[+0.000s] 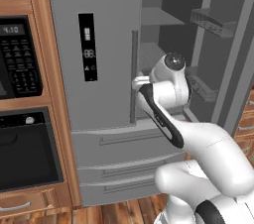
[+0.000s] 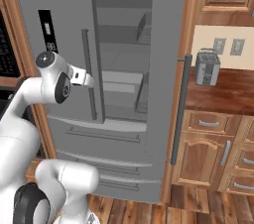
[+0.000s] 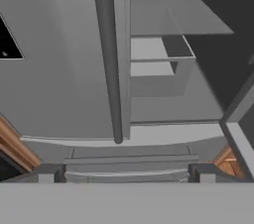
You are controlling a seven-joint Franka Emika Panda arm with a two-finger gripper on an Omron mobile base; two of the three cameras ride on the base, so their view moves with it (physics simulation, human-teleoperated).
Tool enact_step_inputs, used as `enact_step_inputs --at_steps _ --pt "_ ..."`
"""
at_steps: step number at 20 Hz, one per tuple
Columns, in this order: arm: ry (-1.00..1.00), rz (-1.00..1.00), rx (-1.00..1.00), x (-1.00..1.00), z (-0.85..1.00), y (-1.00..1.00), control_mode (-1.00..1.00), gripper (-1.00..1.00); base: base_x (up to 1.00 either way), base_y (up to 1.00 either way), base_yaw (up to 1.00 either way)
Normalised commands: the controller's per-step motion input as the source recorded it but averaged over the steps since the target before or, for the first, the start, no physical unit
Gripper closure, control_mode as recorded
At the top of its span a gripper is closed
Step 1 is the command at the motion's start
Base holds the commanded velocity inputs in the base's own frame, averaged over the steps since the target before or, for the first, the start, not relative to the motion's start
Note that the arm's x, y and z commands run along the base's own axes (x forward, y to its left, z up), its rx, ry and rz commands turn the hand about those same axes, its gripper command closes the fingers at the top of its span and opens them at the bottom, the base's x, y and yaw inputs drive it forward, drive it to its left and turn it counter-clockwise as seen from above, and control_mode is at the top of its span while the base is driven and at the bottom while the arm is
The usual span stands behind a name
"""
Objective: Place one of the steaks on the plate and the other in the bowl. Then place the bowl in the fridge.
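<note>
While its fingers spread wide, the pincer [image 3: 126,172] faces the fridge's left door handle.

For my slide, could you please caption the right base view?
Robot arm facing a grey fridge with its right door swung open, toaster on the counter beside it.

The fridge [image 1: 84,104] is plain grey steel with a black dispenser panel [image 1: 88,47]. The oven [image 1: 22,153] is black. Cabinets [image 2: 208,153] are warm brown wood, the toaster [image 2: 206,68] silver, the worktop [image 2: 223,94] dark reddish wood.
</note>
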Motion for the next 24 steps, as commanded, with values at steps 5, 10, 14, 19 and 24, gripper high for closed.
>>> enact_step_inputs --at_steps 5,10,14,19,24 --pt "-0.17 0.01 0.01 0.43 -0.03 0.03 -1.00 -1.00 0.00 0.00 0.00" --pt "-0.07 0.01 0.00 0.40 -0.12 0.00 -1.00 -1.00 0.00 0.00 0.00" --pt "0.00 0.00 0.00 0.41 -0.01 0.11 -1.00 -1.00 0.00 0.00 0.00" --pt "0.00 0.00 0.00 0.47 0.00 0.19 -1.00 -1.00 0.00 0.00 0.00" --pt "0.01 0.00 0.00 0.49 -0.11 0.01 -1.00 -1.00 0.00 0.00 0.00"
